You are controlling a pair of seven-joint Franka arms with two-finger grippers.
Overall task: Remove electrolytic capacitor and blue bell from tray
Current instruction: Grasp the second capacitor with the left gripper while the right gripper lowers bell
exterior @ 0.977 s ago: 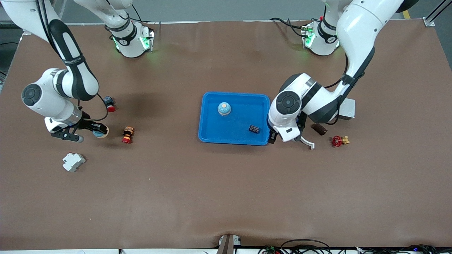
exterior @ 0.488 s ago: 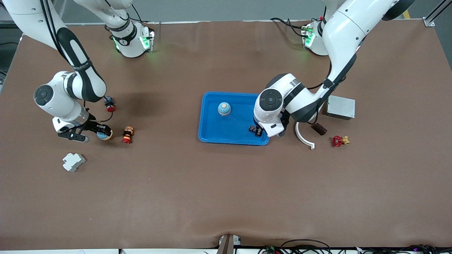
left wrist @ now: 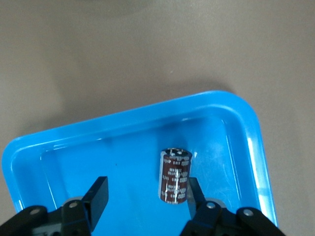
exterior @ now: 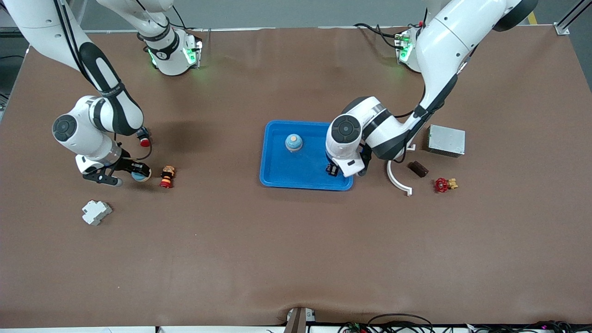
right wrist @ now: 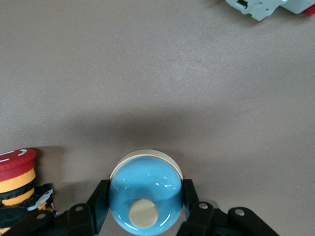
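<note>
A blue tray [exterior: 277, 175] lies mid-table. In it stands a blue bell with a beige knob [exterior: 293, 142]. A dark brown capacitor [exterior: 331, 169] lies in the tray near the corner toward the left arm's end. My left gripper [exterior: 335, 170] is over that corner, open. In the left wrist view the gripper [left wrist: 145, 192] straddles the capacitor [left wrist: 174, 174], which rests against one finger [left wrist: 193, 192]. My right gripper [exterior: 138, 175] is shut on a second blue bell [right wrist: 145, 196], low over the table beside a red-and-yellow push button [exterior: 167, 176].
A grey plastic block [exterior: 96, 212] and a red-capped button [exterior: 144, 140] lie near the right arm. Toward the left arm's end lie a white curved strip [exterior: 397, 180], a brown block [exterior: 417, 169], a red valve [exterior: 443, 185] and a metal box [exterior: 446, 140].
My left gripper has swung from outside the tray to over its corner, around the capacitor. My right gripper has carried its bell a little toward the push button.
</note>
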